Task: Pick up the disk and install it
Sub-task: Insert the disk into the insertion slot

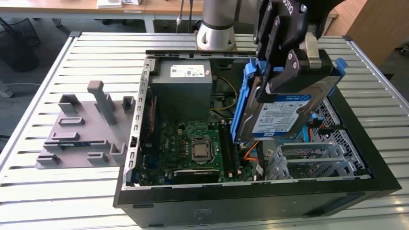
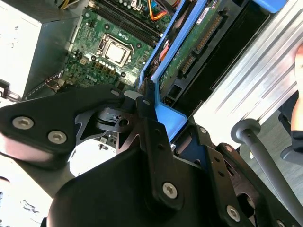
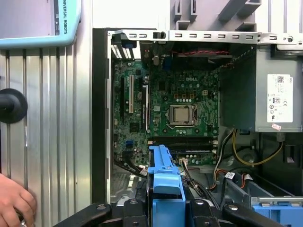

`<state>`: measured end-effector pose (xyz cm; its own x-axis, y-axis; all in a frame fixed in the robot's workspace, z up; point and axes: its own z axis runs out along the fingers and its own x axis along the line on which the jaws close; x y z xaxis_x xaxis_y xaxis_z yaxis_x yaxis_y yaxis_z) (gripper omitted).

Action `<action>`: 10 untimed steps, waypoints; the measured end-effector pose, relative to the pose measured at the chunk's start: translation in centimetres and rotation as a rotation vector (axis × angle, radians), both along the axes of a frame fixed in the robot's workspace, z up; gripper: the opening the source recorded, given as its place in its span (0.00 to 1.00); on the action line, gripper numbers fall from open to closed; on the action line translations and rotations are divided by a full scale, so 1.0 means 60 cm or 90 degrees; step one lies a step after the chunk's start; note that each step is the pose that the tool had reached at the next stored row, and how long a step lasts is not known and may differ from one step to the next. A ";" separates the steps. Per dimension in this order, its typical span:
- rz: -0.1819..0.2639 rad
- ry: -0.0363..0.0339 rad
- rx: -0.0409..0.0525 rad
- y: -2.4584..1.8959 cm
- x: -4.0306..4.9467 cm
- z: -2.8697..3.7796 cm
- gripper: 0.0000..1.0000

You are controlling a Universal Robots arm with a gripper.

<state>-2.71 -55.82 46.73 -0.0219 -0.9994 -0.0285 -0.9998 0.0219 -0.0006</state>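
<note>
Slatted table [image 1: 64,191] holds the open PC case [image 1: 255,203] in the exterior view, my jaws clamped on the disk [image 1: 281,115], on edge above it. Second wrist view: its blue rail [image 2: 163,118] over the motherboard [image 2: 94,52]. First wrist view: a hand [image 3: 14,203] at the table.

slatted metal table [image 1: 64,191] | open computer case [image 1: 255,201] on it | grey fixture [image 1: 80,139] beside case

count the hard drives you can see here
1. The disk is clamped upright in the gripper, over the drive-bay end of the open computer case, on the exterior view's right. Others may sit hidden inside the bays.
</note>
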 end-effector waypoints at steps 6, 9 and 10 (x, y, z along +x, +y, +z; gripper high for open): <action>0.000 0.0000 0.0000 -0.0062 0.018 -0.006 0.36; 0.000 0.0000 0.0000 -0.0093 0.027 -0.007 0.36; 0.000 0.0000 0.0000 -0.0105 0.029 -0.008 0.36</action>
